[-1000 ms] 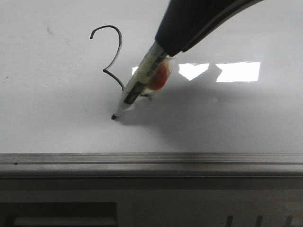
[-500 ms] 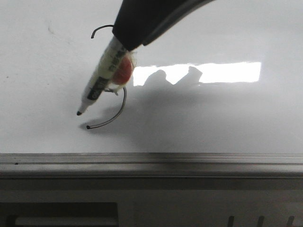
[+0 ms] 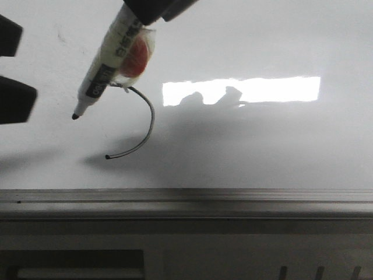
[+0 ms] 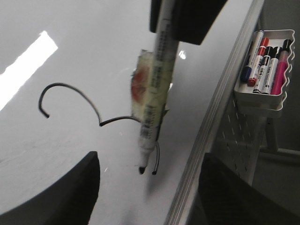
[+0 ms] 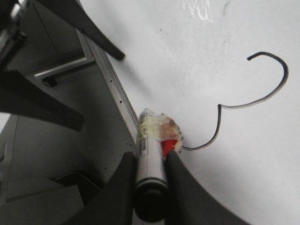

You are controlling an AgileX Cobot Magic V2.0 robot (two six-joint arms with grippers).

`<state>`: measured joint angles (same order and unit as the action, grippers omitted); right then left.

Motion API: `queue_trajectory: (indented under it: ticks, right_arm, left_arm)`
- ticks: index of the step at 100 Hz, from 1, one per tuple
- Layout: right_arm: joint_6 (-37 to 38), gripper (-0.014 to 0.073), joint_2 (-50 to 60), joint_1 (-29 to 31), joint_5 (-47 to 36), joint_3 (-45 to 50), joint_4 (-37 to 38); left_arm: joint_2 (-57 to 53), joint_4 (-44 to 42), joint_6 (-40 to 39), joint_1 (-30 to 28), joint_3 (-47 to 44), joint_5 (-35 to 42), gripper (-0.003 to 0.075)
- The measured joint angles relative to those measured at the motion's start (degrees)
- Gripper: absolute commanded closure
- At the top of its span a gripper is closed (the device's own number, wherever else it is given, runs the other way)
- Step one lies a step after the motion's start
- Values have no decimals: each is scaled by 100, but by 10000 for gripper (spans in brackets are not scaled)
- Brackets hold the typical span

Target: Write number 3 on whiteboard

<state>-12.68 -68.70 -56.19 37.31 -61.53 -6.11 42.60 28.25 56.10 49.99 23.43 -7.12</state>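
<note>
Gripping a marker between its two dark fingers, the right gripper holds it slanted above the whiteboard, and the fingers are clenched on the barrel near its back end. In the front view the marker's black tip points down and to the left and hangs clear of the board, apart from the drawn line. A wad of clear tape with a red patch is wrapped round the barrel just below the fingers.

The 3 is drawn on the board in a thin dark line. In the front view only its lower curve shows: it starts right by the tape and sweeps down to a small dot at its end, below and right of the marker tip; the upper part is hidden behind the marker. The wrist views show the whole figure, with a hooked top, a pointed middle and a long lower tail.

A bright strip of reflected light lies on the board to the right of the 3. A grey rail edges the board on the near side of the 3.

The left gripper has its two dark fingers spread wide apart, holding nothing, left of the 3 in the front view. Beyond the rail from the 3, a small white tray holds several markers.
</note>
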Motion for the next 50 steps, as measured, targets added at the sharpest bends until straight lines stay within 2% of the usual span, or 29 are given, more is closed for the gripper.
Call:
queue_trajectory:
  ticks: [12,26,43,50]
  right_arm:
    - [1,658,0,-36,63,-45,0]
    - [-2,658,0,-226,234,-45,13]
    - [-11,658,0,-357,234,-45,26]
    - [-11,658,0,-357,234,-45,26]
  left_arm:
    - [582,-14,2,293,0,621,293]
    - [1042,-14,13,328,0,1297,293]
    - [1302,-1,13,328,35,1370,298]
    - [1317,6,13,328,45,1374,353]
